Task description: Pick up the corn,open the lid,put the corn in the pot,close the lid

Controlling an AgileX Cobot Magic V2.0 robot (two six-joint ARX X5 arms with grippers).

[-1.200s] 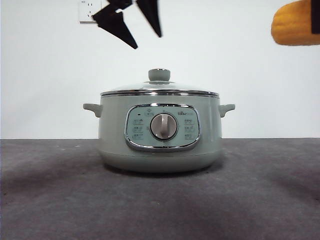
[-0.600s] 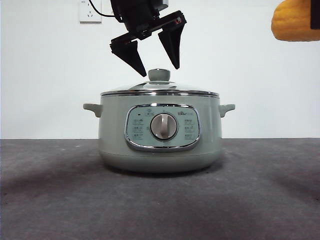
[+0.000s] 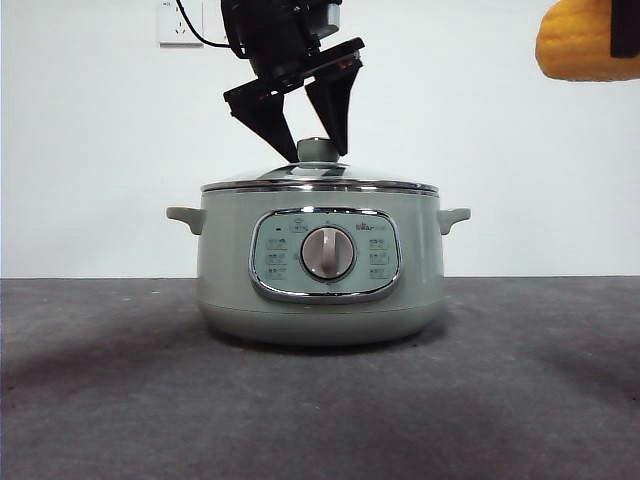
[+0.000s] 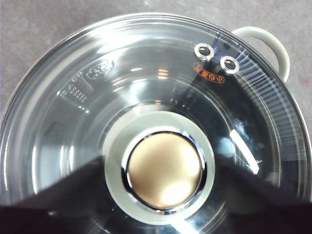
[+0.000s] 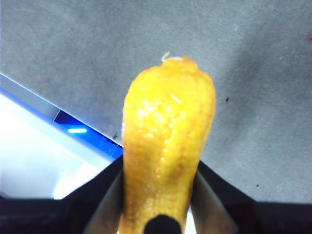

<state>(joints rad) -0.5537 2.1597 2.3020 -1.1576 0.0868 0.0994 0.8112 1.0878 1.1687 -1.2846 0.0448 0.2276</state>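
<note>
Overhead, bumpy corn point(image 5: 168, 146) (domed glass lid point(image 4: 97, 97)).

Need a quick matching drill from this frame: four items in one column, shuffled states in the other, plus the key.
Items:
1. yellow-orange toy corn cob
2. domed glass lid with sage-green knob
3. left pincer
4. silver dial on the sage-green electric pot

States:
A. open, straddling the knob
B. resting shut on the pot
C. clamped in the right pincer, held aloft
D. centred in the chrome-framed panel

Pairs: 1-C, 2-B, 3-A, 4-D
</note>
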